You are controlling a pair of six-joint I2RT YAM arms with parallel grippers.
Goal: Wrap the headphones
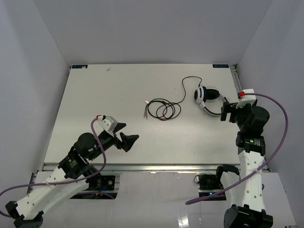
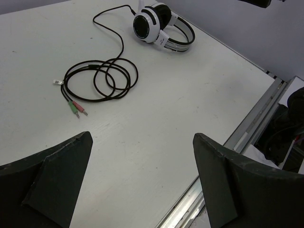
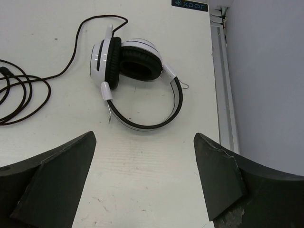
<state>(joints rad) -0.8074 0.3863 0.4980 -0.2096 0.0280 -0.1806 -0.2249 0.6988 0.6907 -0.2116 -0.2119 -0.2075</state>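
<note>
**Q:** Where are the headphones [image 1: 207,97]?

**A:** They lie on their side at the far right of a flat, matte white table [image 1: 95,95], close to the metal rail [image 3: 223,85] along its right edge. The two round earcups rest against each other. They have glossy white hard shells and soft black padded cushions. The headband is a thin arc, white with a black stripe, curving toward the near edge.

**Q:** And the lead?

**A:** A thin black cable [image 1: 164,110] leaves one earcup, bends across the table and settles into a loose, flat coil of several overlapping loops near the table's middle. It ends in two small plugs [image 2: 76,108], one green and one pinkish-red, lying side by side just outside the coil.

**Q:** What are the arms doing?

**A:** The right gripper [image 1: 224,110] hangs just on the near side of the headband, not touching it. Its black wedge-shaped fingers, matte with rough edges, are spread wide with nothing between them. The left gripper [image 1: 126,134] is over the near left of the table, well apart from the coil. Its jaws are also wide and hold nothing.
</note>
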